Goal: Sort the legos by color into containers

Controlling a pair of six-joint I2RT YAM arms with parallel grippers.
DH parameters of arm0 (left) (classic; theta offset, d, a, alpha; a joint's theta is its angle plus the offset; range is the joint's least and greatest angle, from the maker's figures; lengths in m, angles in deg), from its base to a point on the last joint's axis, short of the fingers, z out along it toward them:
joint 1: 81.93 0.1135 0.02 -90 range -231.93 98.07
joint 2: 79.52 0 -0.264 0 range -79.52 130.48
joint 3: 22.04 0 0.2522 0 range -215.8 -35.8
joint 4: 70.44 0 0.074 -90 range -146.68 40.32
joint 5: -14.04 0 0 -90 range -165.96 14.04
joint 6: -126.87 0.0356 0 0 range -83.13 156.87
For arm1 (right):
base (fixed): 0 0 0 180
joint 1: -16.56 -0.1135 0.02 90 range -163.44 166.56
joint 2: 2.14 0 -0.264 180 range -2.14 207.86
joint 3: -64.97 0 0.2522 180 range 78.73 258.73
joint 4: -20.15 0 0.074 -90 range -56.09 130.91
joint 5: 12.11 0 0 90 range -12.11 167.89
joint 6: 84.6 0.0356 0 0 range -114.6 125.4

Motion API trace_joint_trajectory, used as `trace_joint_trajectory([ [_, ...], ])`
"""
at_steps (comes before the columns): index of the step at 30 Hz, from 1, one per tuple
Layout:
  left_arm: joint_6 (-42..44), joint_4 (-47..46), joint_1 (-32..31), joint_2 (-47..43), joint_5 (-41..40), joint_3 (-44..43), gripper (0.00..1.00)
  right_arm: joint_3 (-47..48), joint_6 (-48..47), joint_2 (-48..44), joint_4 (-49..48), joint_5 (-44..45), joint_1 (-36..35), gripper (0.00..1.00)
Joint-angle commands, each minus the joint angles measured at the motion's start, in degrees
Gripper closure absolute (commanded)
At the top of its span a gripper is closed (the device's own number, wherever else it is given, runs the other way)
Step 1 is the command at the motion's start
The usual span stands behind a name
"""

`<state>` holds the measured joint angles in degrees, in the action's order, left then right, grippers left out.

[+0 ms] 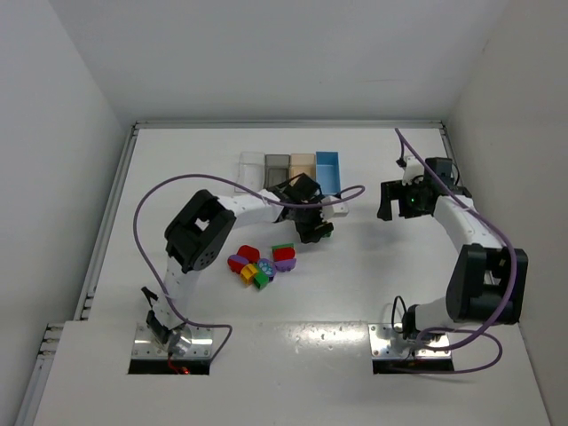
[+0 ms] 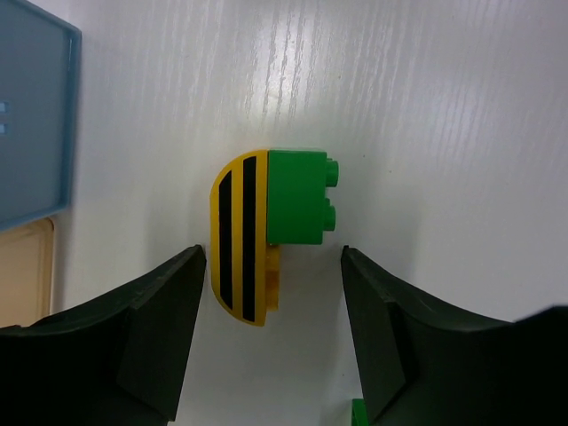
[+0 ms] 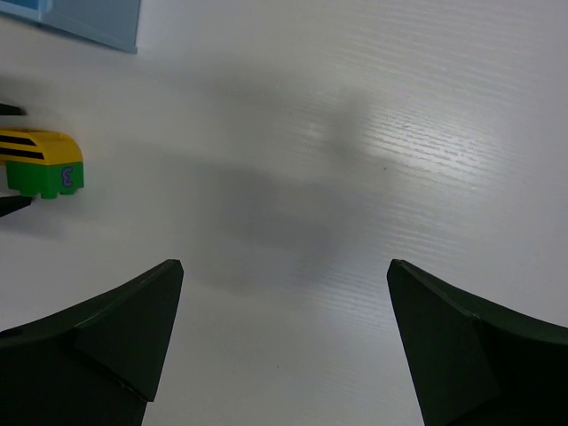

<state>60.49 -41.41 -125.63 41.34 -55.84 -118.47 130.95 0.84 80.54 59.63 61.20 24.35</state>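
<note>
A yellow brick with black stripes (image 2: 238, 235) is joined to a green brick (image 2: 297, 195) and lies on the white table. My left gripper (image 2: 273, 253) is open, with a finger on each side of the near end of this pair and not touching it. In the top view the left gripper (image 1: 315, 232) covers the pair. The same pair shows at the left of the right wrist view (image 3: 44, 164). My right gripper (image 3: 285, 266) is open and empty over bare table, at the right in the top view (image 1: 397, 202). The other legos (image 1: 262, 264) lie in a pile.
Four bins stand in a row at the back: clear (image 1: 253, 167), grey (image 1: 277, 166), tan (image 1: 303, 166) and light blue (image 1: 329, 169). The blue bin (image 2: 31, 124) and tan bin (image 2: 22, 266) are just beyond my left gripper. A green scrap (image 2: 358, 414) shows by its right finger.
</note>
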Motion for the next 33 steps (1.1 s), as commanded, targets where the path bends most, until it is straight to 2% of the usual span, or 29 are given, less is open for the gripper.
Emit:
trace_joint_trajectory([
  [1, 2.2, 1.5, 1.3, 0.5, 0.8, -2.3, 0.33, 2.9, -0.6, 0.9, -1.6, -0.3, 0.3, 0.01],
  [3, 2.2, 1.5, 1.9, 1.0, 0.8, -2.8, 0.36, 3.4, -0.6, 0.9, -1.6, -0.3, 0.3, 0.01],
  [7, 2.2, 1.5, 1.9, 2.3, 0.8, -5.0, 0.54, 3.9, -0.6, 1.4, -1.6, -0.3, 0.3, 0.01],
  [18, 1.2, 1.5, 2.4, 4.2, 3.0, -7.7, 0.54, 4.5, -0.6, 3.0, -1.6, -1.3, 0.3, 0.01],
  [19, 0.6, 1.5, 2.4, 4.2, 3.0, -7.7, 0.57, 5.1, -0.6, 3.0, -1.6, -1.3, 0.3, 0.01],
  [21, 0.0, 1.5, 2.4, 3.7, 3.0, -7.7, 0.82, 5.1, -0.1, 3.5, -1.6, -2.6, -0.2, 0.01],
  [22, 0.0, 1.5, 2.4, 3.7, 3.0, -7.7, 0.82, 5.6, 0.4, 3.5, -1.6, -2.6, -0.2, 0.01],
  [23, -0.8, 1.5, 2.4, 3.2, 3.0, -7.0, 0.94, 5.6, 0.4, 4.1, -1.1, -3.1, -0.2, 0.01],
  [24, -0.9, 0.9, 2.4, 2.5, 3.0, -7.0, 0.97, 5.6, 1.0, 4.1, -1.1, -4.0, -0.8, 0.01],
  [28, -4.4, -1.8, 2.4, -1.2, 2.4, -2.9, 1.0, 5.0, 4.3, 4.1, -0.6, -7.6, -0.8, 0.01],
  [33, -15.5, -6.8, 1.9, -8.9, -0.5, 5.3, 1.0, 3.1, 10.4, 3.6, -0.6, -13.0, -0.8, 0.01],
])
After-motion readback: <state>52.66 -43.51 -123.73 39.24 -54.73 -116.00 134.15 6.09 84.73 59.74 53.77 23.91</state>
